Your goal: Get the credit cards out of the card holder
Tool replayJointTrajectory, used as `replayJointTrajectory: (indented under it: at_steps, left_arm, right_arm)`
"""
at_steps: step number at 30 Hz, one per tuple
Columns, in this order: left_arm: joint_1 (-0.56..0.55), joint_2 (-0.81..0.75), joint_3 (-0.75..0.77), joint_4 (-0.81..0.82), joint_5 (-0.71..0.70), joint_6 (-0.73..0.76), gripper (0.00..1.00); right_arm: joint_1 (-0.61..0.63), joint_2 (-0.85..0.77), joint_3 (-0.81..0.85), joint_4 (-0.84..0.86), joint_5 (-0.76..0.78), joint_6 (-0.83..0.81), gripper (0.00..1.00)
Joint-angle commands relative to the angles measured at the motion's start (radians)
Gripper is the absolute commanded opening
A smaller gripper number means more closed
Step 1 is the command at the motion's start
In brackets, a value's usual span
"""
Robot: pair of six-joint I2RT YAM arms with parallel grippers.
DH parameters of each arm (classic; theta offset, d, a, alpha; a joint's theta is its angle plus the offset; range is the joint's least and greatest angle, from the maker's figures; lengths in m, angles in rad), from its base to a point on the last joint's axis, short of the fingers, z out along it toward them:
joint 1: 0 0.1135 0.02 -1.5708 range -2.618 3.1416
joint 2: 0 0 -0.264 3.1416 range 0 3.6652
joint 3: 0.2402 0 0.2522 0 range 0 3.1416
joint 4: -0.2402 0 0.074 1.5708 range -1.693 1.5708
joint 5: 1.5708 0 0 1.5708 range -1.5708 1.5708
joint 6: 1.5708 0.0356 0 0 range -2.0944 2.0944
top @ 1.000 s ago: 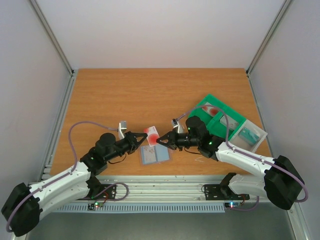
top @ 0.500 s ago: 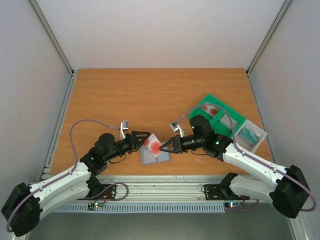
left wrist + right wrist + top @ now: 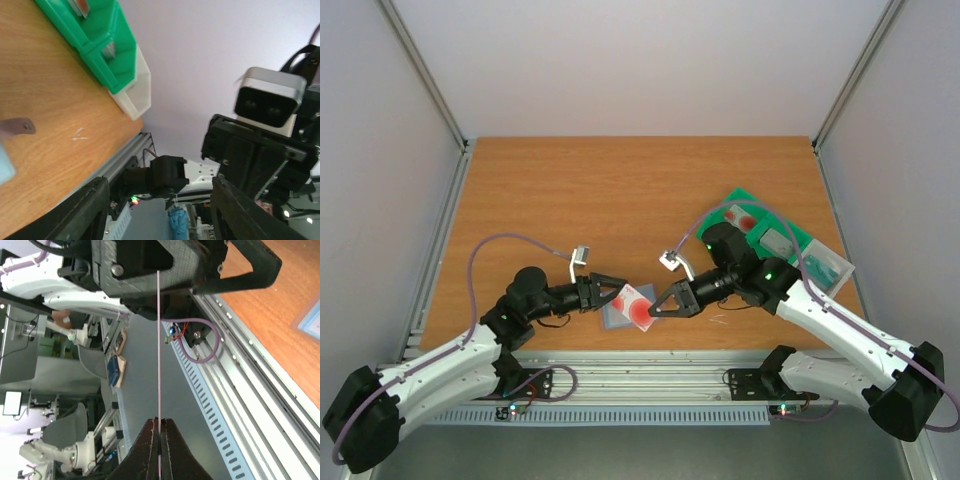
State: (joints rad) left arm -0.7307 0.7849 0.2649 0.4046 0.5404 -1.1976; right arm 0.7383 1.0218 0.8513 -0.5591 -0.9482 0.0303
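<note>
My right gripper (image 3: 654, 309) is shut on a white credit card with a red round mark (image 3: 637, 305) and holds it tilted high above the blue-grey card holder (image 3: 612, 321), which lies flat near the table's front edge. In the right wrist view the card (image 3: 159, 340) shows edge-on, pinched between the shut fingertips of the right gripper (image 3: 160, 440). My left gripper (image 3: 612, 294) stands open just left of the card, apart from it. Nothing lies between the spread fingers of the left gripper (image 3: 165, 210). The holder's other cards are hidden under the held card.
A green compartmented tray (image 3: 772, 246) with a white end section stands at the right, behind the right arm; it also shows in the left wrist view (image 3: 105, 45). The aluminium rail (image 3: 650, 365) runs along the table's near edge, close to the holder.
The left gripper has opened and let go of the card. The right gripper has drawn the card toward the near edge, over the holder, and tilted it.
</note>
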Motion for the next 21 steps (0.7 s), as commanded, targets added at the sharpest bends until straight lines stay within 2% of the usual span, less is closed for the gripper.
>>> replayJointTrajectory:
  at_steps: [1,4,8,13,17,21]
  left_arm:
    - [0.000,-0.014,-0.012,0.117,0.069,0.009,0.58]
    - [0.001,-0.046,-0.009,0.091,0.042,0.003,0.60]
    - [0.000,-0.089,-0.002,0.049,0.013,0.018,0.63]
    - [0.000,-0.049,0.024,0.052,0.078,0.029,0.63]
    - [-0.001,-0.005,0.038,0.046,0.125,0.046,0.53]
    - [-0.001,0.013,0.032,0.083,0.137,0.038,0.34]
  right_arm:
    - [-0.007,0.004,0.020,-0.071,-0.075,-0.076,0.01]
    - [-0.007,-0.003,0.016,-0.094,-0.109,-0.105,0.01]
    - [-0.005,0.003,0.011,-0.113,-0.081,-0.116,0.01]
    - [-0.007,0.015,0.009,-0.075,-0.089,-0.087,0.01]
    - [-0.007,0.034,0.019,-0.061,-0.087,-0.074,0.01]
    - [-0.006,0.051,0.025,-0.077,-0.041,-0.073,0.01]
